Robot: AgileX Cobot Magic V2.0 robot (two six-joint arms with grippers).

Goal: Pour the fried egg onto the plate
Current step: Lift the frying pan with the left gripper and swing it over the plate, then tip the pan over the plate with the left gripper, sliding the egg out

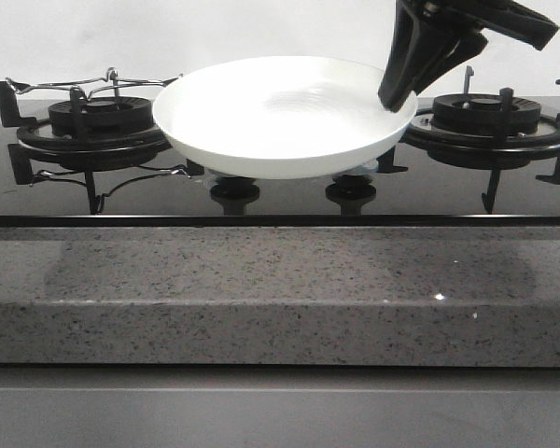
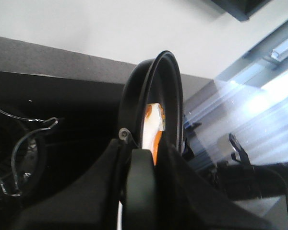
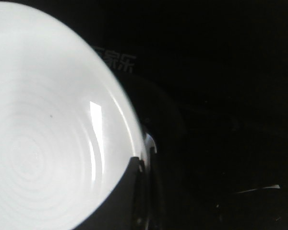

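The white plate [image 1: 280, 117] is held up over the middle of the black stove, tilted a little. My right gripper [image 1: 397, 98] is shut on its right rim, one finger inside the plate and one outside. The plate [image 3: 48, 134] fills the left half of the right wrist view, with that gripper [image 3: 141, 165] clamped on its edge. My left gripper [image 2: 144, 158] is shut on the handle of a black frying pan [image 2: 156, 96], which stands nearly on edge. The fried egg [image 2: 152, 127], white with an orange patch, lies against the inside of the pan. The left gripper, the pan and the egg are out of the front view.
A left burner [image 1: 89, 121] with a wire rack [image 1: 93, 86] on it and a right burner [image 1: 485, 117] flank the plate. Two knobs [image 1: 233, 191] [image 1: 352, 189] sit below it. A speckled grey counter edge [image 1: 280, 289] runs across the front.
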